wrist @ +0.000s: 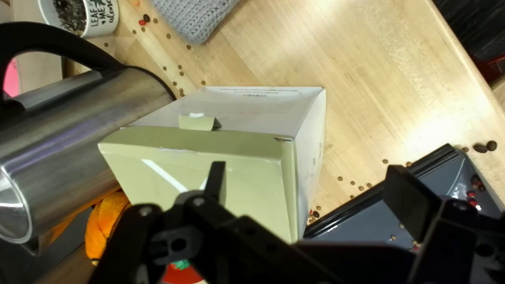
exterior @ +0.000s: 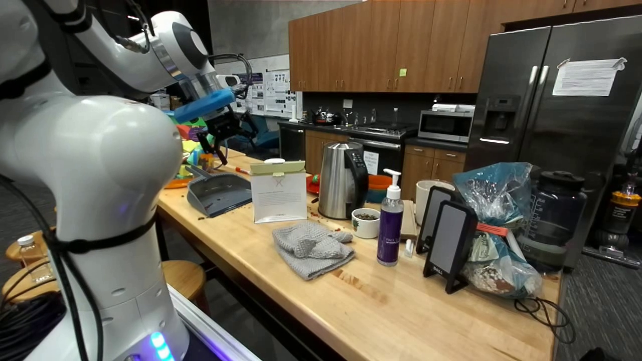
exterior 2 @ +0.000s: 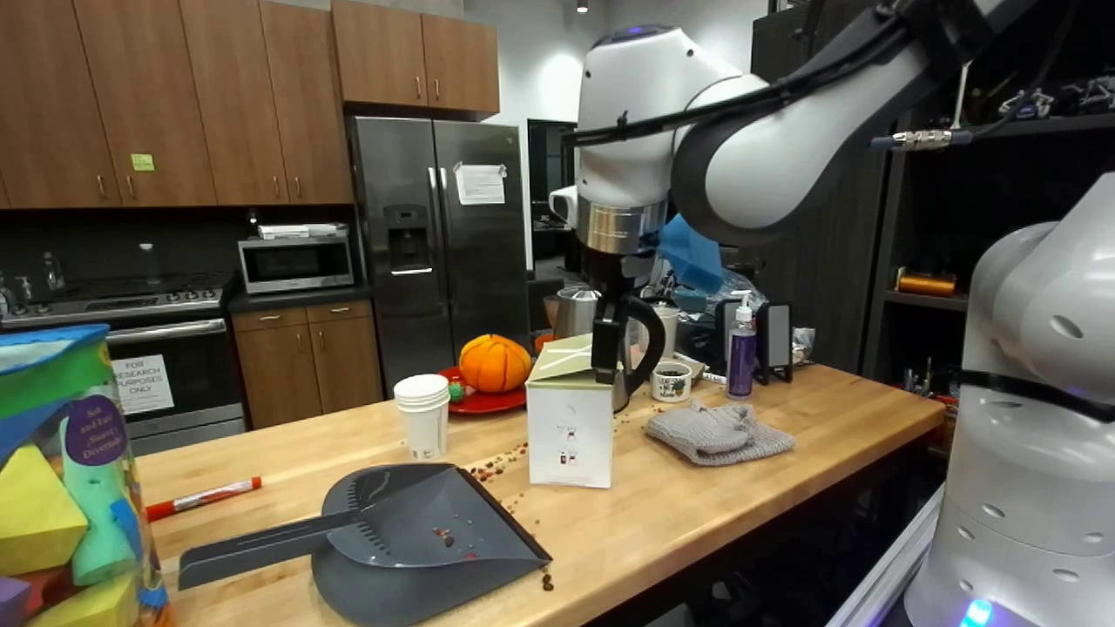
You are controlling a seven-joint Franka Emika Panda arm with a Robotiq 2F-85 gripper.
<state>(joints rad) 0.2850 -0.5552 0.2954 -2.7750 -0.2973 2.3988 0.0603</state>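
1. Brown cabinets (exterior: 381,45) and a dark refrigerator (exterior: 556,140) line the room in both exterior views; the wrist view looks downward instead.
2. The pale wooden table (exterior: 411,316) carries the smaller things; the wrist view shows its edge at the upper right.
3. The grey dustpan (exterior 2: 383,579) lies on it; an exterior view includes the handle (exterior 2: 270,542), the wrist view just the lipped end.
4. The steel kettle (wrist: 79,138) fills much of the wrist view's left side.
5. The green-lidded white box (wrist: 236,154) stands upright between kettle and dustpan; small pictograms (exterior 2: 571,432) show on its side only in an exterior view.
6. The pincer (wrist: 309,185) hangs with fingers (wrist: 410,201) spread wide, gripping nothing; the wrist view shows 1 overlapping the box's lid (wrist: 256,189) and 1 overlapping the dustpan, while an exterior view shows it apart from the box.
7. The orange pumpkin (exterior 2: 495,364) shows whole in an exterior view and partly hidden in the wrist view.
8. The white cup (wrist: 104,17) reads "LEAF ME alone" in the wrist view.
9. Peppercorn-like bits (wrist: 480,148) dot the table.
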